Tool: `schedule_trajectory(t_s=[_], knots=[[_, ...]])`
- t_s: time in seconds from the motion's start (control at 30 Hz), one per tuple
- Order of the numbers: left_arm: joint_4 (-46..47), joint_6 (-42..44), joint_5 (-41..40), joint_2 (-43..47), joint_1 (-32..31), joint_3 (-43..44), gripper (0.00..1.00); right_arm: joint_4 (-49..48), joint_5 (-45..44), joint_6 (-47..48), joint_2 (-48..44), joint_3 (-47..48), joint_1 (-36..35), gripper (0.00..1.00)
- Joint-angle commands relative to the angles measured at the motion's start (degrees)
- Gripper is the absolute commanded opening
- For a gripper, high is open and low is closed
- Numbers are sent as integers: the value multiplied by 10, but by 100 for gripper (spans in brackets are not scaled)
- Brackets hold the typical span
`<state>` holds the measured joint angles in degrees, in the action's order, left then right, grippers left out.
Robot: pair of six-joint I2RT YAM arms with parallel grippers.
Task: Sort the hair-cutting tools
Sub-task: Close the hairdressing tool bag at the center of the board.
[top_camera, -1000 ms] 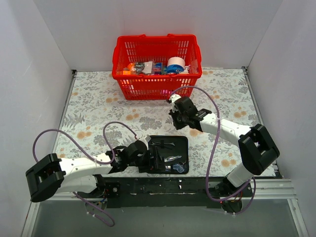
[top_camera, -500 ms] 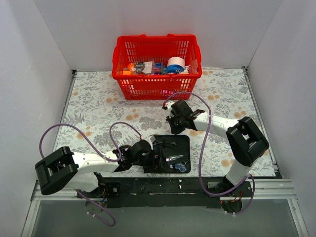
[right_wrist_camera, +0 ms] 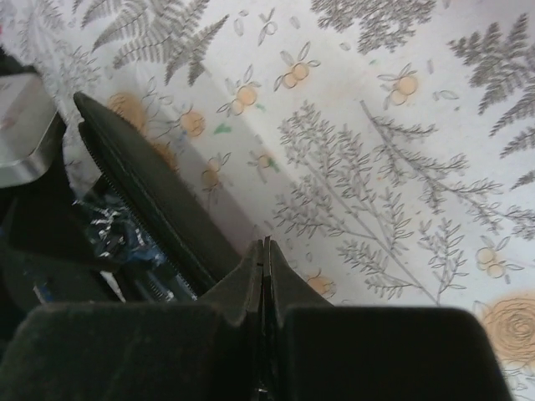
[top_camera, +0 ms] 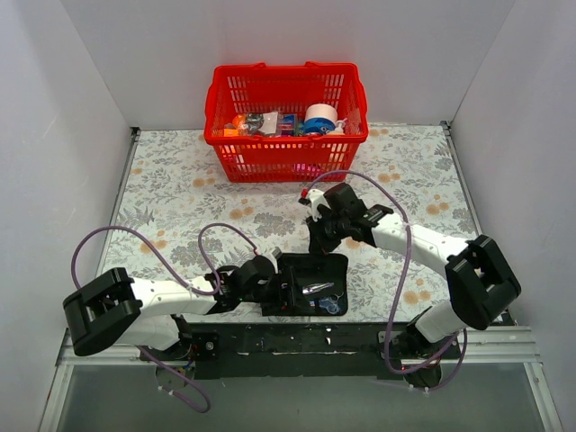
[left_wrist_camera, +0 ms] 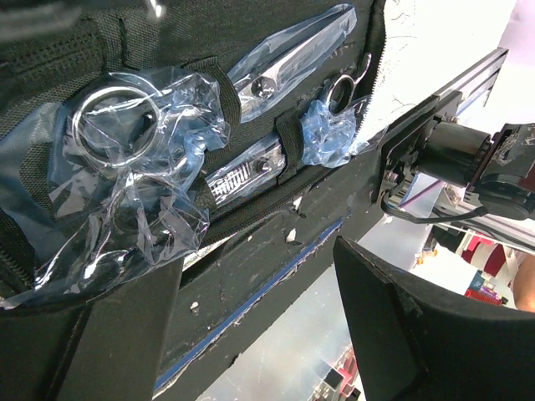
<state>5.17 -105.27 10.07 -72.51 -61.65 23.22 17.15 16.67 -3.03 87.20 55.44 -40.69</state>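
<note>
From above I can make out the scissors [top_camera: 317, 290] inside the pouch [top_camera: 335, 267]; they show as a silver blade and wrapped rings. My left gripper [top_camera: 283, 289] covers the pouch's left edge. On the left wrist view, crinkled film [left_wrist_camera: 167, 209] veils the handles, and straps hide parts of the blades. The right wrist view's left side is dark blur.

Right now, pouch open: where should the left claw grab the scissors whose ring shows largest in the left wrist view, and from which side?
Grip the scissors at the wrapped finger ring, left claw coming from above. The blade lies flat on the pouch and a strap pins it near the pivot, so the bulkier ring end looks the most pinchable; pull ring-first.
</note>
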Motion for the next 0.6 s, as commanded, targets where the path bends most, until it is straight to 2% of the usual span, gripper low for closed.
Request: schedule_trajectory(t_s=[0.0, 0.27, 0.57], knots=[[-24, 4, -43, -4, -4, -22, 73, 25, 60, -18, -42, -40, -13, 1], [-35, 1, -50, 21, -4, -26, 73, -23, 38, -75, -101, -139, -76, 1], [-82, -8, -52, 68, -4, -12, 73, -67, 6, -130, -139, -206, -123, 1]])
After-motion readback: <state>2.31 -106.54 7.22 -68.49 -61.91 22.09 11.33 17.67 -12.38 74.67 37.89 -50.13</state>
